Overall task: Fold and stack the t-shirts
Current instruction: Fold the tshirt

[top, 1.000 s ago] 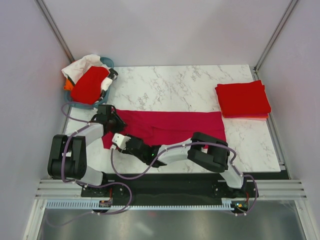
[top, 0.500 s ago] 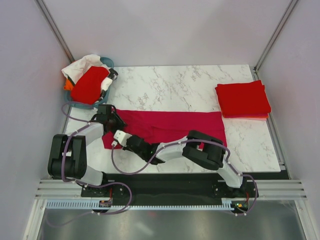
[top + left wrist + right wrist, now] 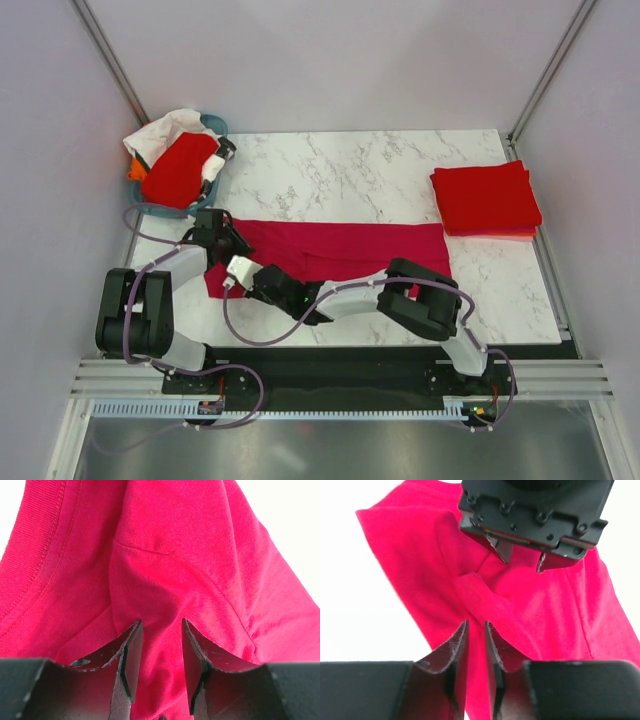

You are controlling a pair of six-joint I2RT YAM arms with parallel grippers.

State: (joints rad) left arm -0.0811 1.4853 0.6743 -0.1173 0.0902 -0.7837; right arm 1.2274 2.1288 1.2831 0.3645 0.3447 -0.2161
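Observation:
A crimson-pink t-shirt [image 3: 350, 250] lies folded into a long band across the marble table [image 3: 380, 180]. Both grippers meet at its left end. My left gripper [image 3: 224, 243] is partly open over the shirt [image 3: 175, 540]. My right gripper [image 3: 233, 272] reaches across from the right and is just above the shirt's near-left edge [image 3: 560, 610], with its jaws almost together [image 3: 476, 625]. The left gripper [image 3: 522, 557] faces it just beyond. A stack of folded bright red t-shirts [image 3: 486, 198] sits at the right edge.
A teal basket [image 3: 215, 128] at the back left holds a red shirt [image 3: 180, 168] and white cloth [image 3: 165, 128]. The right arm [image 3: 420, 300] lies low across the table's near edge. Walls close in on both sides.
My right gripper has shifted slightly toward the far left, closer to the left gripper. The left arm and the shirt's right part have not visibly moved.

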